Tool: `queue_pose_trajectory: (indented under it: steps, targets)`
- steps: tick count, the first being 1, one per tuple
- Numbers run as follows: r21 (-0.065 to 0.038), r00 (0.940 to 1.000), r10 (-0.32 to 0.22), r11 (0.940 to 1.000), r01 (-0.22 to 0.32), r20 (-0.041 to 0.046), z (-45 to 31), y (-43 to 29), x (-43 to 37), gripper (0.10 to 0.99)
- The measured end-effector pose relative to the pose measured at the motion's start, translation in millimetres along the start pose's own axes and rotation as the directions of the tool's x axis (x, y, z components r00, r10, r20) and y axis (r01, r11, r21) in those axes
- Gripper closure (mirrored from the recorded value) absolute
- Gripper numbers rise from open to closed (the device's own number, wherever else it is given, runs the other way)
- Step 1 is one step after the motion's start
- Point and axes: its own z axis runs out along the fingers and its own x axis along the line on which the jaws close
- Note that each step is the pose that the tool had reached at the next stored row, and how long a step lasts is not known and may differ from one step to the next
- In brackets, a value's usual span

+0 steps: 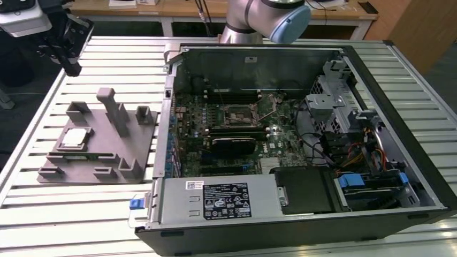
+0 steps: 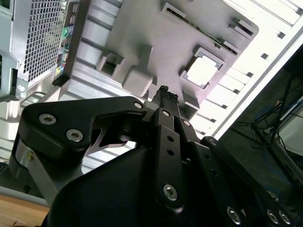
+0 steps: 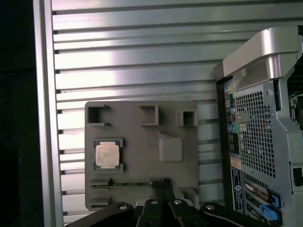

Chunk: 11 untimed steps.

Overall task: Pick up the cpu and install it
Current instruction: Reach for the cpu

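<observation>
Silver cpu (image 3: 107, 155) sits in grey fixture (image 3: 137, 137); jaws pressed together, holding nothing

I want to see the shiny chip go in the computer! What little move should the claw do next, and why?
Probably glide across until it hangs right over the cpu. The claw is up in the air, shut and holding nothing, and its tips are not lined up with the chip, which lies flat in its pocket on the grey fixture.
</observation>
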Motion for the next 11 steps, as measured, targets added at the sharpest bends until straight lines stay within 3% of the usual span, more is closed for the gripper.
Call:
queue_pose_trajectory:
  steps: [11]
  targets:
    - [0.000, 1.0000, 0.000, 1.0000, 0.000, 0.0000, 7.2, -1.9, 17.8, 0.980]
